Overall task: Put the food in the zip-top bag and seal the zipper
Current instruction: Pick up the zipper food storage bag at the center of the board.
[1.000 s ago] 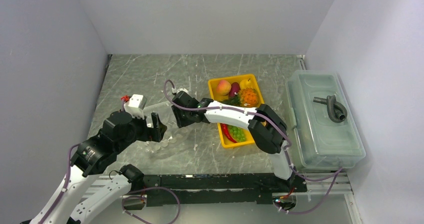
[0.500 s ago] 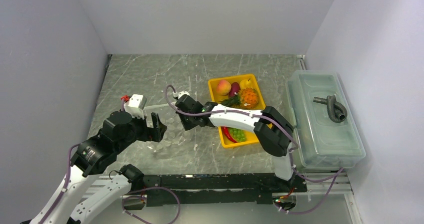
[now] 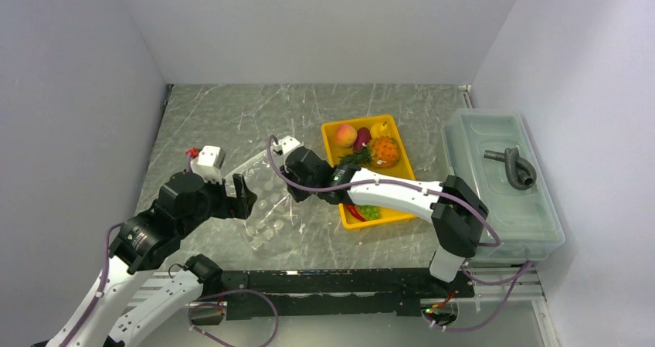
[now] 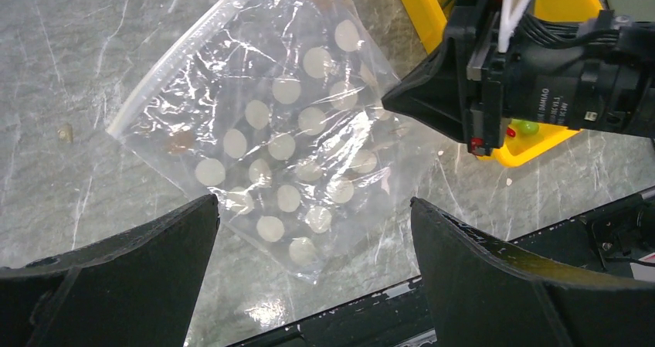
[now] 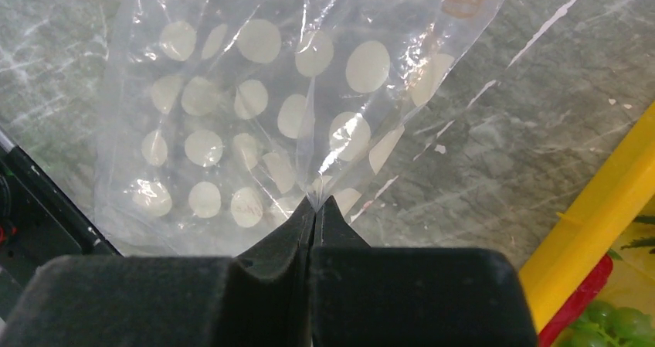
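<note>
**Right gripper pinches the spotty bag**

The zip-top bag (image 4: 286, 130) is on the grey table (image 3: 216, 115) between the two arms. It is clear plastic with white dots. The right gripper (image 5: 315, 214) is squeezed tight on the bag's side edge. The plastic bunches into a fold where it is pinched. In the left wrist view, that pinch is at the bag's 3 o'clock side. The zipper (image 4: 178, 57) runs along the bag's 10 o'clock edge in that view, well apart from the pinch. I cannot tell if the zipper is pressed together or not.

The left gripper (image 4: 313, 206) has its two fingers spread wide and holds nothing. In the top view it is just beside the bag, at the bag's 9 o'clock.

All the food sits in the yellow tray (image 3: 355, 122), at the bag's 2 o'clock in the top view. The peach (image 3: 345, 135), the eggplant (image 3: 362, 138), the pear (image 3: 379, 128) and the pineapple (image 3: 384, 151) are at the tray's 12 o'clock end. The chilli (image 3: 351, 208) and the grapes (image 3: 369, 210) are at its 6 o'clock end, partly hidden under the right arm.

A see-through bin (image 3: 494, 200) stands at the tray's 3 o'clock. A bent grey tube (image 3: 514, 165) shows at its top.
</note>
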`<state>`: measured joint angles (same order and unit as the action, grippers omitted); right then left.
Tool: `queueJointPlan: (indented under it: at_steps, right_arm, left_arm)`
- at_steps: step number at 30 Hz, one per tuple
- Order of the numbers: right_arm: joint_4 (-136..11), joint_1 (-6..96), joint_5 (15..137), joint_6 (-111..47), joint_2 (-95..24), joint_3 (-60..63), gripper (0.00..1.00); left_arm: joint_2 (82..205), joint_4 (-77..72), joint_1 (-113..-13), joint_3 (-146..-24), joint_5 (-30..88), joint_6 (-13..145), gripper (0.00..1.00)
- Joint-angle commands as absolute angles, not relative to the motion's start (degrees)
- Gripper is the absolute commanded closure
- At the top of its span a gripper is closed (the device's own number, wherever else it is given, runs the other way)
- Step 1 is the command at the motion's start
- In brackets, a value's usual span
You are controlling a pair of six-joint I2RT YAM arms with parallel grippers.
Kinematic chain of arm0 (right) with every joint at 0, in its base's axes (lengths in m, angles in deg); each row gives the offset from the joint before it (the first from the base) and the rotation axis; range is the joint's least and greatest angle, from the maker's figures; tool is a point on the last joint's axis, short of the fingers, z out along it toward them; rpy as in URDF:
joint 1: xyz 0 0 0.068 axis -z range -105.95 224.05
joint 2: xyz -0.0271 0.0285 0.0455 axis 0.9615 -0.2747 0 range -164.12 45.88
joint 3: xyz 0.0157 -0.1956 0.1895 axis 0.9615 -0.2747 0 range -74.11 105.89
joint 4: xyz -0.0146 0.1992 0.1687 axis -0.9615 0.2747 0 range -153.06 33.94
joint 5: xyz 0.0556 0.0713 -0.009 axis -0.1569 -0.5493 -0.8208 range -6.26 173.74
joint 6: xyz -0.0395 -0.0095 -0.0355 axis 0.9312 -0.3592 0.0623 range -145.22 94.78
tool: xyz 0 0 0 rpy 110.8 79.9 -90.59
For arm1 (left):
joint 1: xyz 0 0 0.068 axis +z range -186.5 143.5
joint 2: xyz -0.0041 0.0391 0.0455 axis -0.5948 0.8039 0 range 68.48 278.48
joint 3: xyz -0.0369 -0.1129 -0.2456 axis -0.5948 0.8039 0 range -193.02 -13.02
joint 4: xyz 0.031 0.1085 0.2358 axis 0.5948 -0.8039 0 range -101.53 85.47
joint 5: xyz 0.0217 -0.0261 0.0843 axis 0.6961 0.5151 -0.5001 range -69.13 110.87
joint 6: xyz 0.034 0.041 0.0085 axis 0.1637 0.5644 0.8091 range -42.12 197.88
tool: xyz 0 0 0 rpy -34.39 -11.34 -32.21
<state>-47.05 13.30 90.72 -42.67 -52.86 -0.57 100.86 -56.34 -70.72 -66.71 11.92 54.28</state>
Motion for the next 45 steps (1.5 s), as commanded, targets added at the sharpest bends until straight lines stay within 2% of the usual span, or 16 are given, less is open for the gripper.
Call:
queueJointPlan:
  at_steps: [1,17,27,32,39,45]
  right_arm:
    - [-51.0,13.1,91.5,-39.1,-47.8,-3.8,1.0]
    - [-49.8,13.0,91.1,-31.8,-29.2,-13.0,1.0]
    - [-45.5,13.0,91.9,-29.0,-18.1,-18.6,1.0]
    - [-45.3,13.1,90.7,-27.4,-10.8,-23.1,1.0]
    - [-43.4,13.0,89.2,-25.8,-2.6,-26.7,1.0]
    - [-42.2,13.1,84.6,-22.9,3.5,-28.5,1.0]
  left_arm:
    - [100.7,-55.9,-70.4,-67.6,10.6,53.0,0.0]
    - [106.2,-54.8,-70.2,-68.6,9.9,53.3,0.0]
    - [114.0,-53.7,-70.0,-74.8,10.8,54.9,0.0]
    - [116.5,-53.6,-69.0,-78.7,14.7,55.9,0.0]
    - [118.4,-53.0,-66.1,-81.0,20.3,57.5,0.06]
    - [119.9,-53.7,-58.9,-83.6,31.2,59.3,0.08]
